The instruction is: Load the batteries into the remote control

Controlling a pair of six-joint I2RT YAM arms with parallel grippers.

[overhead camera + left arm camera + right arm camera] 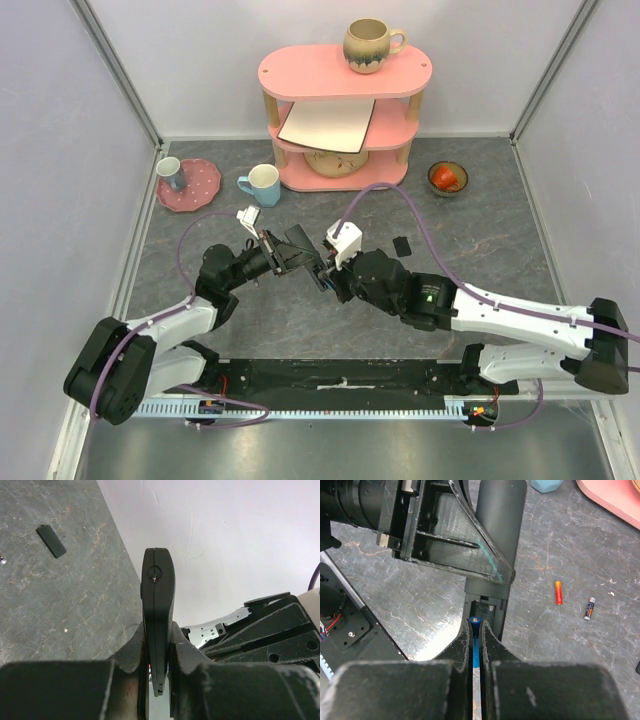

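currently: battery insertion, i judge. my left pincer (159, 647) clamps the remote control (159, 590) above the table (60, 605); my right pincer (476, 629) pinches a blue battery (476, 652) at its open bay. next: line it up, press home. orange battery (558, 592) lies on table.

The top camera looks steeply down from above the table's (480, 215) near edge, covering its whole surface. The wrist cameras sit close: the one behind the left gripper (158, 632) faces the right edge, and the one behind the right gripper (475, 626) faces the left edge. Both catch the remote control (158, 590).
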